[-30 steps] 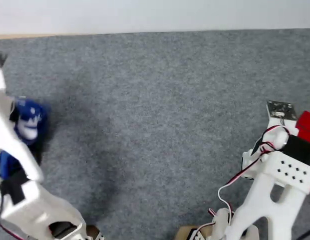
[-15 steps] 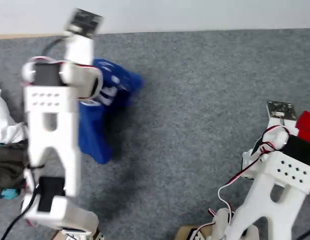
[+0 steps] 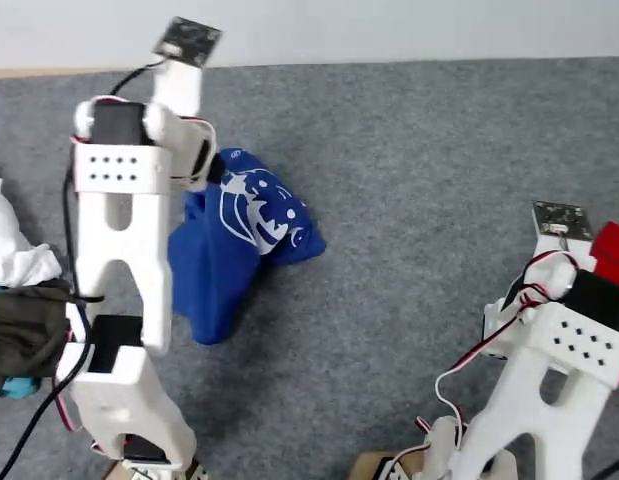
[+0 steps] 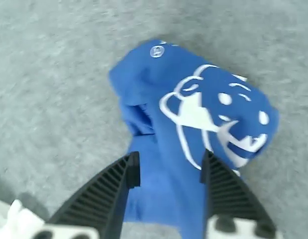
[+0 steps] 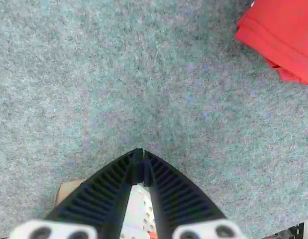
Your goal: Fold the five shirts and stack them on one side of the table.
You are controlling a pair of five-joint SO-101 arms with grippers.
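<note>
While the right hand (image 5: 144, 153) sits closed (empty), the left hand (image 4: 169, 158) hovers open over the white-printed blue shirt (image 4: 144, 84).

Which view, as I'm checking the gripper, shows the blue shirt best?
The left wrist view: the blue shirt sits bunched below the left gripper. The high view shows it crumpled, partly behind the left arm. The right wrist view faces mat and red cloth.

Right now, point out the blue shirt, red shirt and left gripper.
blue shirt (image 3: 254, 215): high view, white print.
red shirt (image 5: 285, 35): right wrist view, cloth middle.
left gripper (image 4: 169, 158): left wrist view, between fingertips.
</note>
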